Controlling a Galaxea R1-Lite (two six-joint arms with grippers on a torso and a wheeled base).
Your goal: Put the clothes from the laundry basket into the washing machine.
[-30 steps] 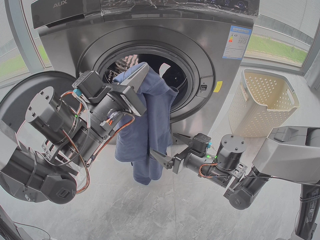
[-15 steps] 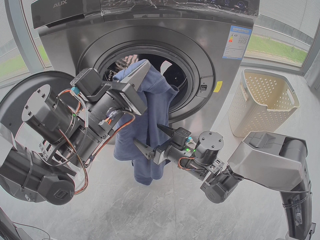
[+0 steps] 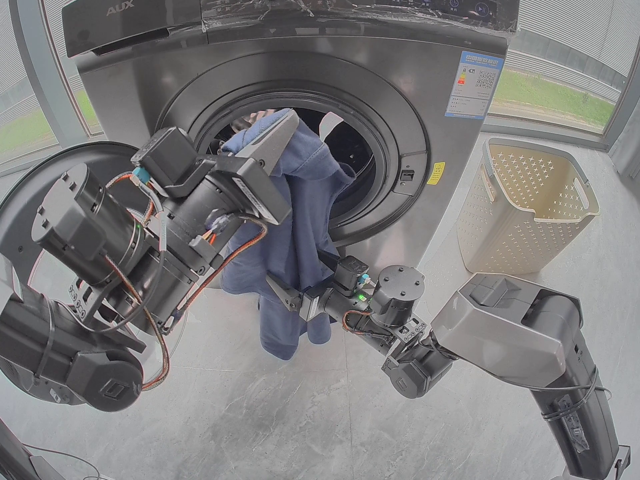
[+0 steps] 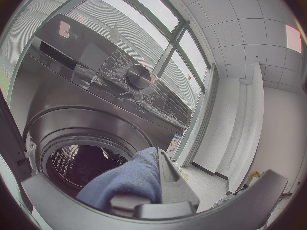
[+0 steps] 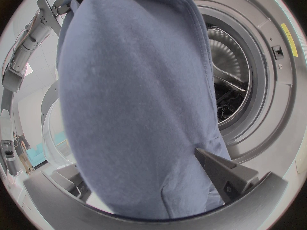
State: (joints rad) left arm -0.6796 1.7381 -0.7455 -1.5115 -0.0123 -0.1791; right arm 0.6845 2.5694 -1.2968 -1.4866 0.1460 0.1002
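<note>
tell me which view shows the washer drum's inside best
The right wrist view: the drum shows past the blue garment, dark laundry inside. The left wrist view catches some perforated wall; in the head view the garment and left gripper cover most.

Bright daylight from windows, fisheye-warped edges

Grey marbled floor, tall bright windows

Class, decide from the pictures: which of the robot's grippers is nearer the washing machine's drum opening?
Left. The left gripper holds the blue garment right at the drum opening; the right gripper sits lower, below the opening, jaws open around the garment's hanging part.
</note>
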